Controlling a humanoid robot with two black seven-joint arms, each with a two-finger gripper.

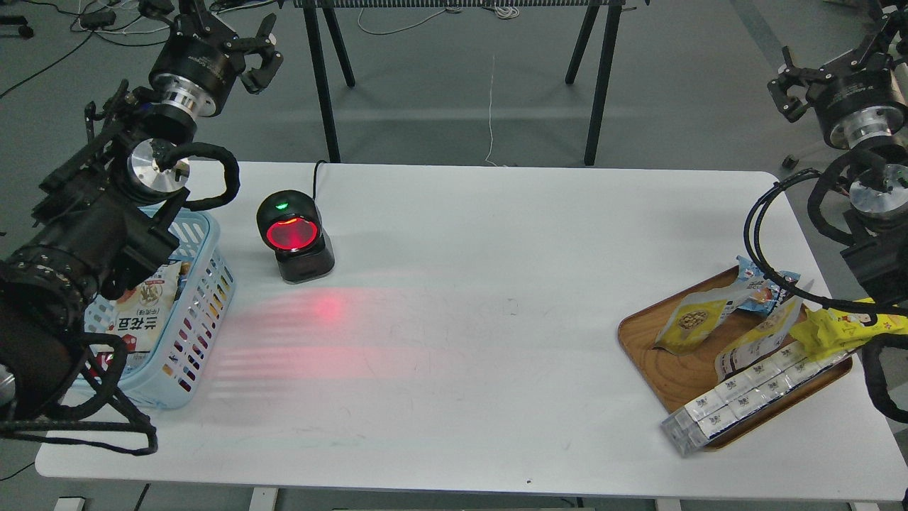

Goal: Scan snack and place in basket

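Note:
The snack [690,321], a flat pouch with a yellow lower part and a round picture of nuts, lies on the brown wooden tray [677,376] at the right of the table. A second similar pouch [760,339] lies beside it. The light blue basket [202,312] stands at the table's left edge, partly hidden by my left arm, with a white printed bag [142,319] inside. My left gripper [245,50] is raised above the table's far left corner, open and empty. Far above the tray, at the upper right, my right gripper [794,81] is also open and empty.
A black barcode scanner [294,238] with a glowing red window stands right of the basket and throws red light on the white table [461,319]. The tray also holds a small blue packet [762,284], a bright yellow packet [844,326] and a long clear box [745,397].

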